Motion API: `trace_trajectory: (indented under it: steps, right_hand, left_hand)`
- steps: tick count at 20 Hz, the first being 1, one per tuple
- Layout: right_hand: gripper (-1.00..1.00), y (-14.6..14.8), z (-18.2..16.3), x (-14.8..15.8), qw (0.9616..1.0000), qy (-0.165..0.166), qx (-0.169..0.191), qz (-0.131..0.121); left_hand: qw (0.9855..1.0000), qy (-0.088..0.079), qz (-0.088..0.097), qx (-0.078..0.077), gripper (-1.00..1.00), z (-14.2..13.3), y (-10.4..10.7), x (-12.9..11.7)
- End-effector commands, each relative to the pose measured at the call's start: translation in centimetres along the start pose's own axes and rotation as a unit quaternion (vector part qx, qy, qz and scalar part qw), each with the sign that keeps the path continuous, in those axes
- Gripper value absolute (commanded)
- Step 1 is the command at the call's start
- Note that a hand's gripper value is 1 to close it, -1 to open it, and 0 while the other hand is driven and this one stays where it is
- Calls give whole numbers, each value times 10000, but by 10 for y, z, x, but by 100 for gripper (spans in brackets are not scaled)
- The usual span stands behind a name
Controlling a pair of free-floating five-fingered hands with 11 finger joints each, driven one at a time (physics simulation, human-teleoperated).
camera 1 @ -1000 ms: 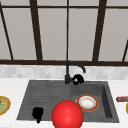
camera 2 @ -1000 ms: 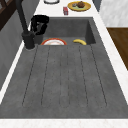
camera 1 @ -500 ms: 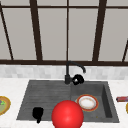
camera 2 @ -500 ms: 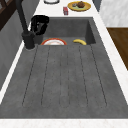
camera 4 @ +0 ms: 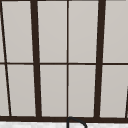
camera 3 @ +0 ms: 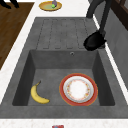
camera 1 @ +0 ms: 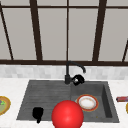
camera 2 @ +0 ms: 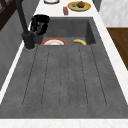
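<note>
A plate point(camera 3: 78, 89) and banana point(camera 3: 38, 94) lie in the sink point(camera 3: 62, 65), below the right hand point(camera 1: 78, 79). A red ball point(camera 1: 67, 115) sits in front. The right hand's fingers curl at the faucet point(camera 1: 68, 72), just beside its base; whether they grip it cannot be told. The left hand point(camera 1: 37, 113) hangs over the drainboard, fingers pointing down.

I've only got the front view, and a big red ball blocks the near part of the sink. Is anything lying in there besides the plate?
Observer: Yes, a banana lies on the basin floor beside the plate, apart from it.
Operator: And the black shape at the back, how low is it?
Observer: That's the right hand, about rim height beside the tap, not down inside.
Operator: What's cut off at my far right edge?
Observer: A yellow plate with a brown lump of food on it.
</note>
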Motion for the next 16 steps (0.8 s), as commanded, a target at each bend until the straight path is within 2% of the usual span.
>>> trace_trajectory:
  steps: [1, 2, 4, 6, 12, 16]
  right_hand:
    - [-100, -2, 1, -2, 10000, -24, -24, 12]
    - [-100, -7, 11, -3, 10000, 52, 48, 27]
    - [-100, -23, 14, -2, 9997, 4, -7, 252]
    - [-100, -38, 27, -2, 9994, 11, 9, 349]
    - [-100, -71, 45, -5, 9964, 104, 452, 703]
    - [-100, -89, 64, -3, 9958, 92, 491, 768]
  left_hand:
    - [10000, 0, 0, 0, 0, 0, 0, 0]
    - [10000, 0, 0, 0, 0, 0, 0, 0]
    - [10000, 0, 0, 0, 0, 0, 0, 0]
    - [10000, 0, 0, 0, 0, 0, 0, 0]
    - [10000, 0, 0, 0, 0, 0, 0, 0]
    - [10000, 0, 0, 0, 0, 0, 0, 0]
